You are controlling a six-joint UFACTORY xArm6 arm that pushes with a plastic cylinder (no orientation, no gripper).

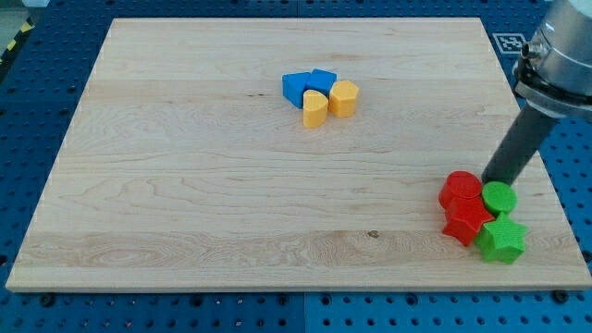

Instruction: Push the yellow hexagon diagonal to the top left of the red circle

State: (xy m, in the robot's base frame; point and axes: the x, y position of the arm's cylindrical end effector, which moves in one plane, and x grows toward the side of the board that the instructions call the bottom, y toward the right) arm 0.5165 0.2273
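The yellow hexagon (344,97) sits in the upper middle of the board, touching a yellow rounded block (314,108) on its left. The red circle (461,190) lies at the lower right of the board. My tip (487,180) is the lower end of the dark rod that comes down from the view's top right. The tip stands just right of the red circle's top and just above the green circle (499,197). The tip is far to the lower right of the yellow hexagon.
Two blue blocks (297,86), (322,80) touch the yellow pair at upper left. A red star (466,222) and a green star (502,240) crowd below the red and green circles, near the board's right edge (546,166).
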